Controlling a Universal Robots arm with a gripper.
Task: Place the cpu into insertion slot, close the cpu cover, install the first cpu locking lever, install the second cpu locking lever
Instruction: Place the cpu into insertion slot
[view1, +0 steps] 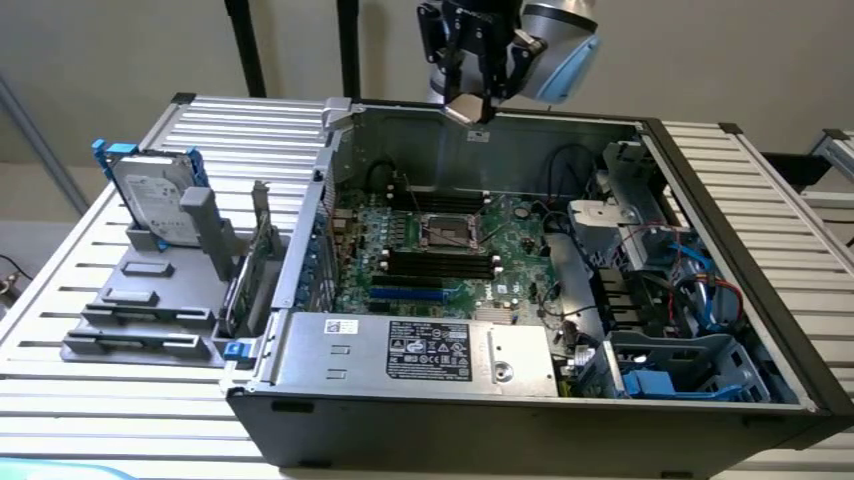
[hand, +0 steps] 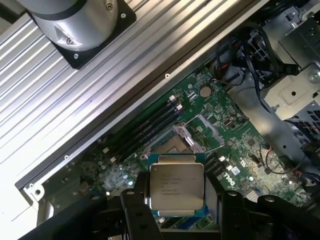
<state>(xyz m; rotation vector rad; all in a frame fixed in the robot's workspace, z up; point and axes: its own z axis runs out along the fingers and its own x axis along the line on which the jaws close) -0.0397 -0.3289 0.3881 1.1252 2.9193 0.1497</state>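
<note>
Pincer (view1: 471, 100): I have it high over the far rim of the open computer case (view1: 641, 125), its black fingers (hand: 134, 207) closed on opposite edges of the cpu (hand: 176, 186). The chip hangs silvery face up, well clear of the green board (hand: 240, 145).

The insertion slot (hand: 186, 143) lies below on that board, uncovered, with the cpu cover (hand: 210, 129) beside it (how far it is raised I cannot tell). Rows of black memory slots (hand: 150, 127) flank the socket on both sides.

The exterior view adds the surroundings. A labelled grey power supply (view1: 427, 350) sits at the near wall. Blue cables (view1: 694, 285) run on the exterior view's right. A hard drive (view1: 150, 195) stands on the slatted tabletop (view1: 67, 300) at the exterior view's left. The wrist view alone gives the chip's printed top.
</note>
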